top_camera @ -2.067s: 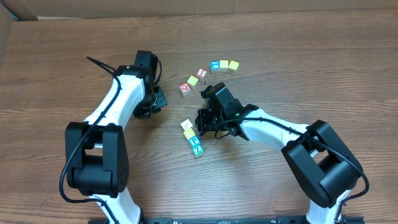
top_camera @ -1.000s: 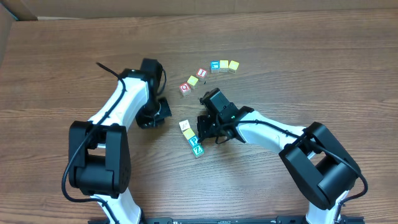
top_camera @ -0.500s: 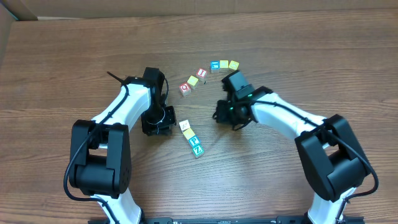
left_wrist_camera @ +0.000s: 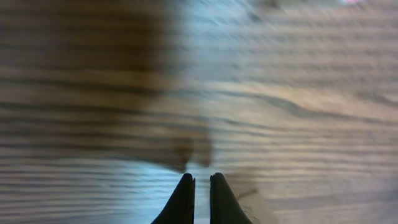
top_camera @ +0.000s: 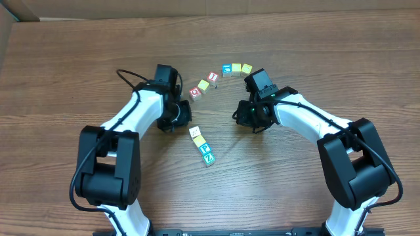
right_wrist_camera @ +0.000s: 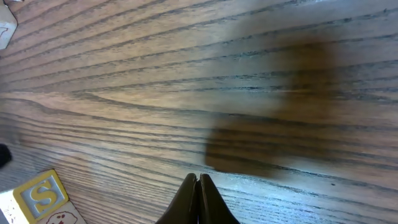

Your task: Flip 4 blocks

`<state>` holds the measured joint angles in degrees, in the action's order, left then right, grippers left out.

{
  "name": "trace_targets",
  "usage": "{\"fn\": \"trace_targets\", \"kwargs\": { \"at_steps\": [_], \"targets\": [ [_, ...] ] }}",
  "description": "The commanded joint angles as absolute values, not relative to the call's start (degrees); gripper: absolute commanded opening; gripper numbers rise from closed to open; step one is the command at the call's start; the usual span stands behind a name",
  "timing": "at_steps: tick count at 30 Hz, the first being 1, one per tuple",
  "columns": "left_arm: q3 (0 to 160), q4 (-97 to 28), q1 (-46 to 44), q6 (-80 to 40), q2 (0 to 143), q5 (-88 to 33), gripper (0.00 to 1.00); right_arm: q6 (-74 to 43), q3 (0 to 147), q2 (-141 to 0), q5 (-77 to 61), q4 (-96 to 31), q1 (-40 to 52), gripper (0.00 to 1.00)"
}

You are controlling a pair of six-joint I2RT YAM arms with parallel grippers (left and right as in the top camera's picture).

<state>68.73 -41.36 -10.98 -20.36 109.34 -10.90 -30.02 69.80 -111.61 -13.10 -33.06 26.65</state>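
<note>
Four small wooden blocks [top_camera: 202, 145] lie in a short slanted line on the counter [top_camera: 79, 52], each touching the next. A whitish one [top_camera: 195, 132] is at the far end, then a yellow one [top_camera: 199, 139], a blue-faced one [top_camera: 203, 149] and a green-faced one [top_camera: 209, 158] at the near end. The line sits between the two arms, nearer than a curved row of other blocks [top_camera: 220, 75].

The left tool [top_camera: 178, 120] hangs just left of the whitish one, its fingers pinched almost together on nothing. Its own camera shows blurred wood and part of a pale block just right of the tips. The right tool [top_camera: 251, 117] is well to the right of the line, closed tight and empty, low over bare wood.

These blocks look light, hard and smooth-sided. They should not give under a pinch, but they could skid or pop out of a shallow hold. The safest hold is probably on two opposite side faces, squarely centred. Since the blocks touch along the line, only the faces across it are free, and the end blocks are the easiest to reach. Either tool would have to open first.

Open wood lies on both sides of the line and toward the robot, and the counter's edges are far off. The tight spots are the neighbouring blocks and the two tools themselves if both work the line at once.
</note>
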Motion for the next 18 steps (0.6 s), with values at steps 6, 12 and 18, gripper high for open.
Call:
{"fn": "trace_targets", "kwargs": {
  "at_steps": [6,12,18],
  "targets": [
    [68.36,-42.83,-15.51,-19.79,109.40,-9.10,0.04,-30.15,70.83,-111.24,-12.43,-33.43,26.76,0.04],
    [68.36,-44.25,-15.25,-21.43,109.40,-6.72,0.04,-30.17,70.83,-111.24,-12.45,-33.63,26.76,0.04],
    [68.36,-42.13,-15.27,-21.43,109.40,-6.48,0.04,-30.20,70.83,-111.24,-13.15,-34.41,27.00,0.04]
  ]
}}
